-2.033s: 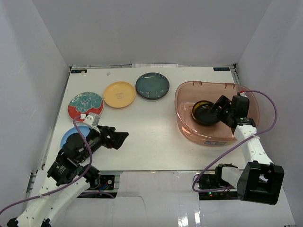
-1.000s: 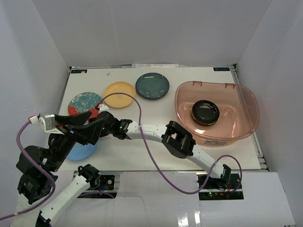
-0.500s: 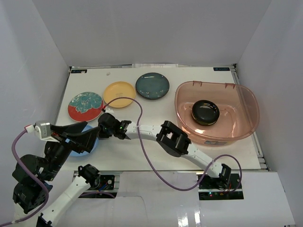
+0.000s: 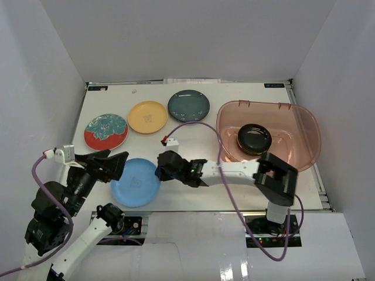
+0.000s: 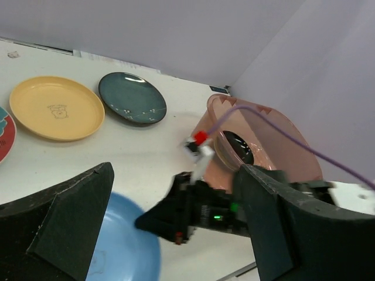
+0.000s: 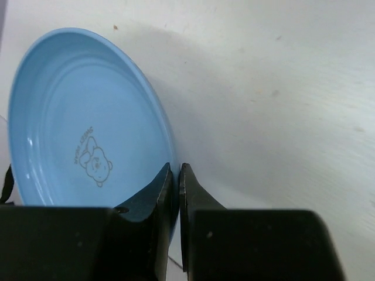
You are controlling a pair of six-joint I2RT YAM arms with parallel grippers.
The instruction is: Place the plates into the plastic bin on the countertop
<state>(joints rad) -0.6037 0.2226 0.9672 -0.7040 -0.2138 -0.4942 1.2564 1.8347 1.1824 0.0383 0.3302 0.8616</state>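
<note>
Now the right pincer (image 6: 176, 175), seemingly clamped on the light blue plate (image 4: 136, 182), had lifted it off the desk (image 4: 117, 99) toward the plastic bin (image 4: 304, 126); the left pincer (image 5: 174, 175) stood apart.

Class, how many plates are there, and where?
5: red plate, yellow plate and teal plate at the back left; blue plate in front; black plate in the bin, perhaps hiding others.
</note>
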